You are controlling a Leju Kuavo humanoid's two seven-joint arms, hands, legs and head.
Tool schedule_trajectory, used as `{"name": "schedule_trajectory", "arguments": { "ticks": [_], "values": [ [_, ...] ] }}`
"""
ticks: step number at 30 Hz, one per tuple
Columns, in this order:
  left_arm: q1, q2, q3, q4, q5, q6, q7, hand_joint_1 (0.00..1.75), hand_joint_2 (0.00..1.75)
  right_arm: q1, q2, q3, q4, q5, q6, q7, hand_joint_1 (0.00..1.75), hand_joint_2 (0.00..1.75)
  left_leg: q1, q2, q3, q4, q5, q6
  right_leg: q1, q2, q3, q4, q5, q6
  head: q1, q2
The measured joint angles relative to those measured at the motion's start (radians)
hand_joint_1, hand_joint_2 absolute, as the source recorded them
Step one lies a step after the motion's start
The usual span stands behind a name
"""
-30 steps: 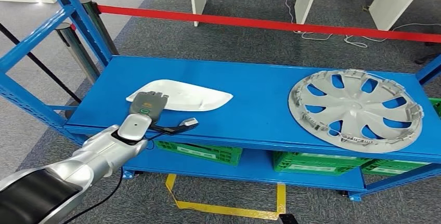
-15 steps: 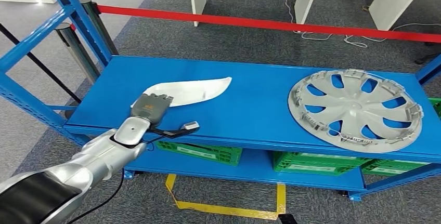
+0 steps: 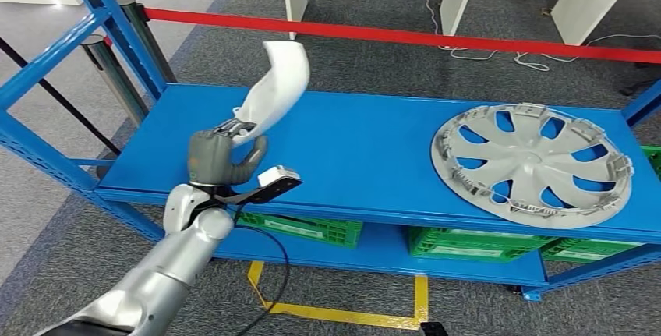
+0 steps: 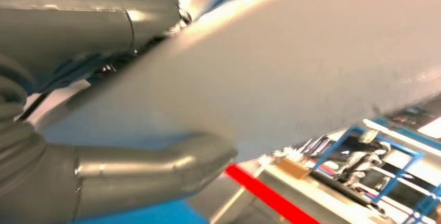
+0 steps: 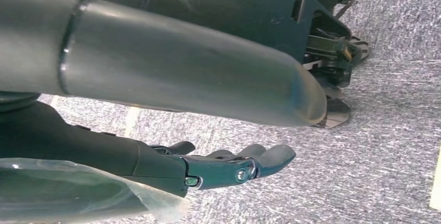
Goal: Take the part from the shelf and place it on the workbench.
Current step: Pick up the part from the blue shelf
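Observation:
My left hand [image 3: 222,157] grips the near end of a white curved plastic part [image 3: 274,86] and holds it lifted off the blue shelf [image 3: 374,149], its far end tilted up and away. Up close in the left wrist view, the white part [image 4: 291,68] lies between the grey thumb [image 4: 156,174] and the fingers [image 4: 88,18]. My right hand [image 5: 229,167] hangs over grey carpet with its dark fingers straight and nothing in them.
A silver wheel cover [image 3: 534,163] lies on the right side of the shelf. Green crates [image 3: 468,242] sit on the level below. A red barrier tape [image 3: 436,37] runs behind the shelf, with blue uprights [image 3: 101,8] at the left.
The white part lay flat on the shelf under my left hand a second ago. My hand has since closed on it, raised it and swung its far end upward.

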Motion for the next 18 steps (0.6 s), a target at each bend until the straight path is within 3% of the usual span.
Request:
{"name": "schedule_trajectory", "arguments": {
  "ticks": [4,7,10,12,14,15,16,17,18],
  "values": [
    [0.195,-0.002,-0.076,-0.257,0.237,0.002,-0.029,1.75,1.75,0.012,-0.001,-0.002,0.002,0.005,-0.003,0.023,0.00,0.00,0.000,0.000,0.000,0.000,-0.001,0.000,0.000,-0.001,-0.001,0.000,-0.001,0.000,0.000,0.000],
    [0.290,0.001,-0.131,-0.393,0.288,0.002,-0.030,1.75,1.75,0.017,-0.001,-0.002,0.003,0.005,-0.008,0.032,0.00,0.00,-0.001,-0.001,-0.002,0.002,-0.001,0.002,-0.001,-0.003,-0.001,-0.003,0.001,0.003,0.000,0.000],
    [0.344,0.006,-0.172,-0.490,0.425,-0.025,-0.032,1.75,1.75,0.019,0.000,-0.006,0.004,-0.005,-0.017,0.048,0.00,0.00,-0.001,0.000,0.011,-0.028,0.018,0.023,-0.006,0.000,0.004,-0.017,0.007,0.019,0.000,0.000],
    [0.385,0.012,-0.205,-0.554,0.552,-0.072,-0.029,1.75,1.75,0.023,-0.001,-0.011,0.005,0.001,-0.038,0.059,0.00,0.00,0.005,0.001,0.021,-0.062,0.038,0.034,-0.006,0.013,-0.018,0.032,-0.037,0.020,0.003,0.000],
    [0.431,0.023,-0.240,-0.601,0.623,-0.110,-0.034,1.75,1.75,0.029,-0.005,-0.012,0.007,0.022,-0.071,0.042,0.00,0.00,0.005,-0.001,0.017,-0.067,0.044,0.037,-0.007,0.023,-0.070,0.153,-0.105,0.021,0.005,0.000],
    [0.457,0.031,-0.256,-0.618,0.642,-0.119,-0.042,1.75,1.75,0.032,-0.007,-0.012,0.008,0.032,-0.091,0.023,0.00,0.00,0.005,-0.001,0.014,-0.065,0.045,0.036,-0.008,0.025,-0.092,0.206,-0.123,0.025,0.004,0.000],
    [0.482,0.041,-0.271,-0.631,0.657,-0.122,-0.050,1.75,1.75,0.035,-0.008,-0.012,0.009,0.037,-0.112,0.002,0.00,0.00,0.006,-0.002,0.012,-0.062,0.045,0.034,-0.011,0.025,-0.101,0.232,-0.123,0.029,0.004,0.000],
    [0.505,0.051,-0.286,-0.643,0.670,-0.121,-0.057,1.75,1.75,0.038,-0.010,-0.012,0.010,0.039,-0.134,-0.022,0.00,0.00,0.009,-0.002,0.009,-0.058,0.045,0.031,-0.015,0.025,-0.093,0.220,-0.104,0.034,0.004,0.000],
    [0.525,0.060,-0.300,-0.654,0.678,-0.118,-0.061,1.75,1.75,0.040,-0.012,-0.012,0.010,0.039,-0.157,-0.045,0.00,0.00,0.012,-0.003,0.005,-0.052,0.044,0.024,-0.020,0.025,-0.067,0.171,-0.071,0.040,0.004,0.000]
  ]
}}
